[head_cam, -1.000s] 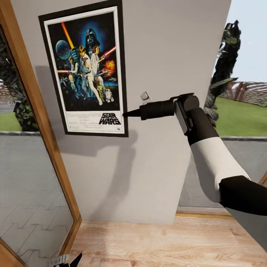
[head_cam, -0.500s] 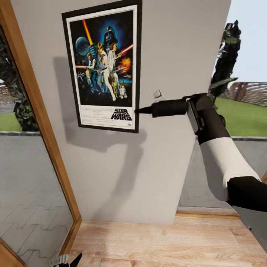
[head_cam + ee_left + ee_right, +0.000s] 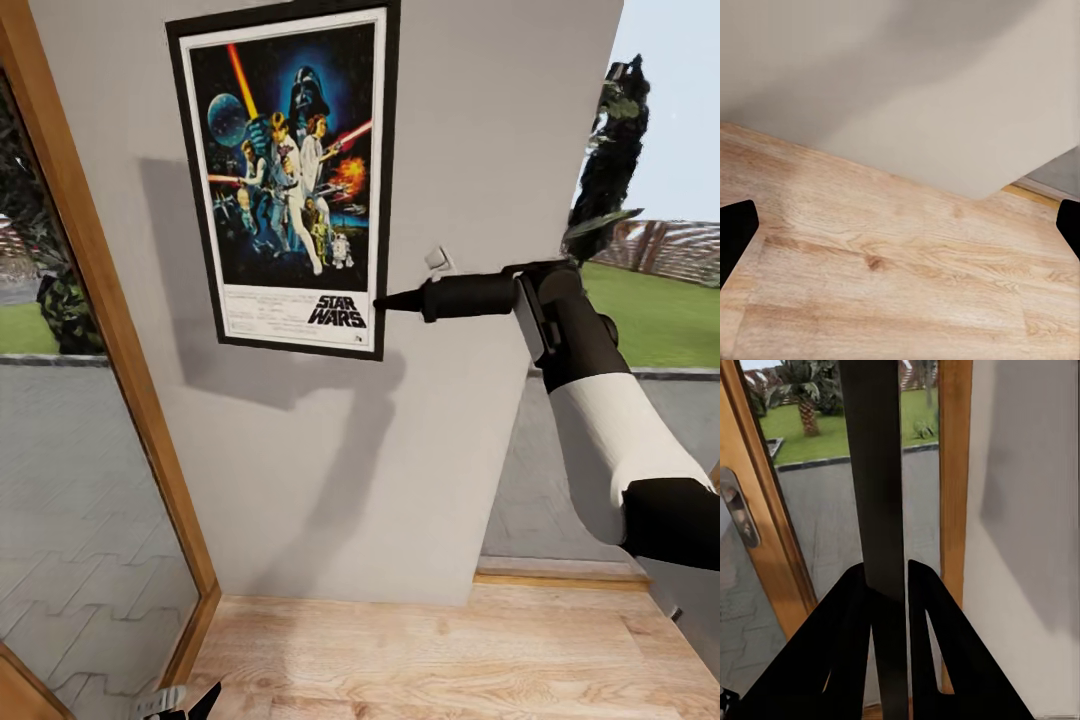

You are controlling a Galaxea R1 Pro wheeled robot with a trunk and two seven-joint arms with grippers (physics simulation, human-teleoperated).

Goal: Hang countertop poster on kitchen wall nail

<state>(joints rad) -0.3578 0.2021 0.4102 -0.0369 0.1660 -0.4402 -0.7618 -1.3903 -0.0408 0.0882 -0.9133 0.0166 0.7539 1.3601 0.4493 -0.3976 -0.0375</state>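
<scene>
We see the right gripper [image 3: 385,301] clamped on the poster's right edge, low down | poster [image 3: 290,175] held upright against the pale grey wall [image 3: 330,450], off the surface | no nail visible to us, so hanging looks unfinished | print reads "STAR WARS" | left gripper [image 3: 900,229] spread wide, holding nothing, above the wooden floor [image 3: 892,277].

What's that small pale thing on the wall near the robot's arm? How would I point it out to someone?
Start at the plain grey wall between the wooden door frame and the garden view. The framed Star Wars poster is on it, held at its right edge by the right tool. Just right of the poster, above the black tool, sits a small white block, the wall's one pale fitting.
</scene>
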